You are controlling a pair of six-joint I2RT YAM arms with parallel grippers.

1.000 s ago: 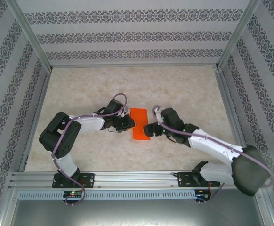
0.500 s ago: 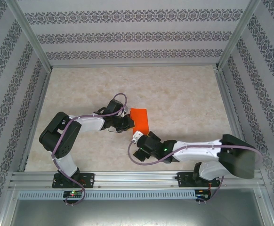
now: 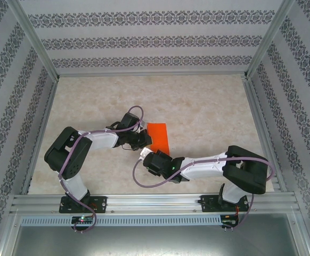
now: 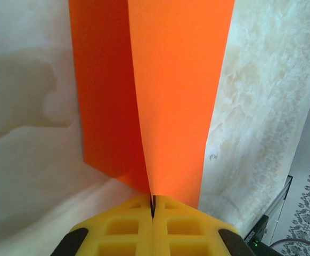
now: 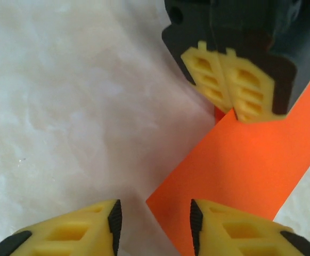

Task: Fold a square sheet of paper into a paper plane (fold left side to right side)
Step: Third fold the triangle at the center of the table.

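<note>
The square sheet of paper [image 3: 159,137] is bright orange and folded into a narrow rectangle on the marbled table. In the left wrist view its upper layer [image 4: 176,96] rises off the lower one. My left gripper [image 4: 153,201] is shut on that raised edge, at the paper's left side [image 3: 146,140]. My right gripper [image 3: 151,158] sits just below the paper's near left corner. In the right wrist view its yellow fingers [image 5: 153,225] stand apart, with the corner of the paper [image 5: 251,170] reaching into the gap, touching neither pad. The left gripper [image 5: 233,109] shows beyond, pinching the paper.
The right arm [image 3: 208,166] lies stretched across the near table from its base. An aluminium rail [image 3: 144,202] runs along the near edge and patterned walls [image 3: 144,42] close in the other sides. Bare marbled table [image 3: 208,106] lies beyond and right of the paper.
My right gripper has swung from the paper's right side round to its near left corner and its jaws have narrowed. The left gripper kept its pinch; the paper stayed as it lay.
</note>
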